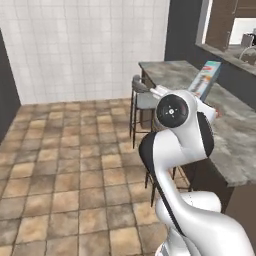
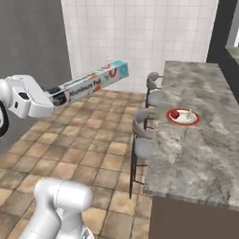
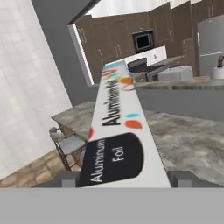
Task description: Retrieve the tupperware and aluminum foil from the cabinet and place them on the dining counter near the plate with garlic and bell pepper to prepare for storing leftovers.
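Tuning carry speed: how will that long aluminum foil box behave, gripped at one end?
The aluminum foil box looks like rigid cardboard, so likely stiff, not floppy. The end effector holds it near one end, most of its length cantilevered, so it may pivot or droop. Flat faces suggest it won't roll once set on the dining counter.

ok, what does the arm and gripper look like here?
Glossy white rounded arm with black bands at the joints and a dark round cap on one joint. Boxy white hand with a dark recess; gripper has small dark fingers. No cables visible.

End effector (image 2: 59, 96) grips aluminum foil box (image 2: 95, 81), well apart from plate (image 2: 184, 117).
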